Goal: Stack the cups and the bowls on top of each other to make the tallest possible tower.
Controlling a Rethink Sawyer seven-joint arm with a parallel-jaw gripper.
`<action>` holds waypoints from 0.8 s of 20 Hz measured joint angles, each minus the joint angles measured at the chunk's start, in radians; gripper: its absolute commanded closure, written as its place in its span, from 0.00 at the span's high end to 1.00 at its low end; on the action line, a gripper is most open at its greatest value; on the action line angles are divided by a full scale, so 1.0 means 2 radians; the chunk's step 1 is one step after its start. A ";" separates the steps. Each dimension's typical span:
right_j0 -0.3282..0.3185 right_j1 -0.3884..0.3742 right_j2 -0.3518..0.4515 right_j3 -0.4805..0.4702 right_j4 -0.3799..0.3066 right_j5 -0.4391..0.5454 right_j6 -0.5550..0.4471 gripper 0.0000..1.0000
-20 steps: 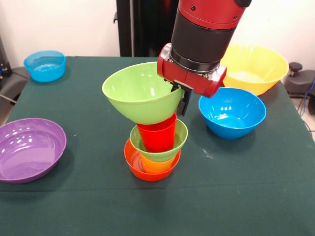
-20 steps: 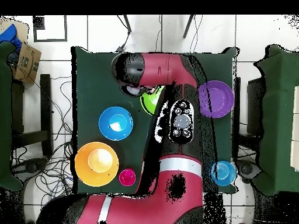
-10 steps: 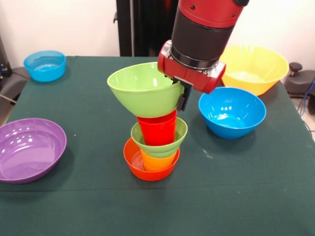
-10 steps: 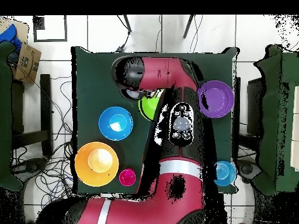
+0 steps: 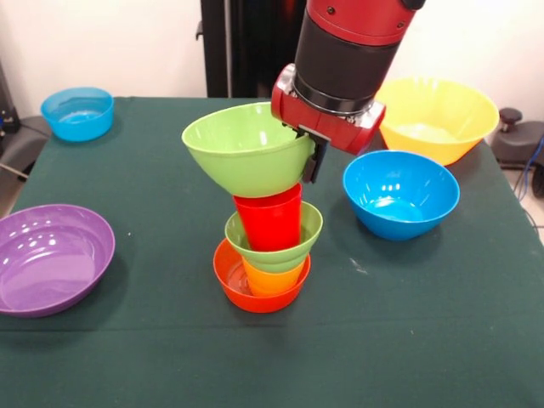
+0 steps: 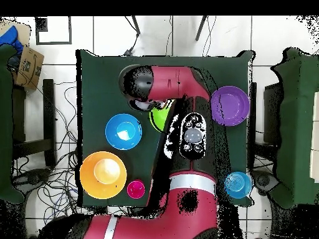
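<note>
Green bowl (image 5: 242, 153) mouth-up, tilted, atop red cup (image 5: 270, 223)

Dark green table (image 5: 442, 340); cardboard box (image 6: 26, 67) on floor beside it.

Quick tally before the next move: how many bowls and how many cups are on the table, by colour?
Green bowls: 2
Blue bowls: 2
Yellow bowl: 1
Purple bowl: 1
Orange bowl: 1
Red cup: 1
Yellow-orange cup: 1
Pink cup: 1
Total: 10
</note>
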 measured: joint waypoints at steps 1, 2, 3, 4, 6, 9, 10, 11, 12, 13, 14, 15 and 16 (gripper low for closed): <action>0.000 -0.001 0.000 0.004 0.000 -0.002 0.000 0.00; 0.000 -0.004 0.000 0.010 -0.001 -0.006 0.000 0.00; 0.000 -0.005 0.000 0.012 -0.001 -0.007 0.000 0.00; 0.000 -0.007 0.000 0.017 -0.001 -0.010 0.000 0.00; 0.000 -0.010 0.000 0.026 -0.003 -0.013 0.000 0.00; 0.000 -0.012 0.000 0.034 -0.003 -0.014 0.000 0.00; 0.000 -0.013 0.000 0.036 -0.003 -0.014 0.000 0.00; 0.000 -0.013 0.000 0.039 -0.003 -0.014 0.000 0.00; 0.000 -0.013 0.000 0.040 -0.004 -0.014 0.000 0.00; 0.000 -0.013 0.000 0.041 -0.004 -0.014 0.000 0.00; 0.000 -0.013 0.000 0.041 -0.004 -0.014 0.000 0.00; 0.000 -0.013 0.000 0.041 -0.004 -0.014 0.000 0.00; 0.000 -0.013 0.000 0.042 -0.004 -0.014 0.000 0.00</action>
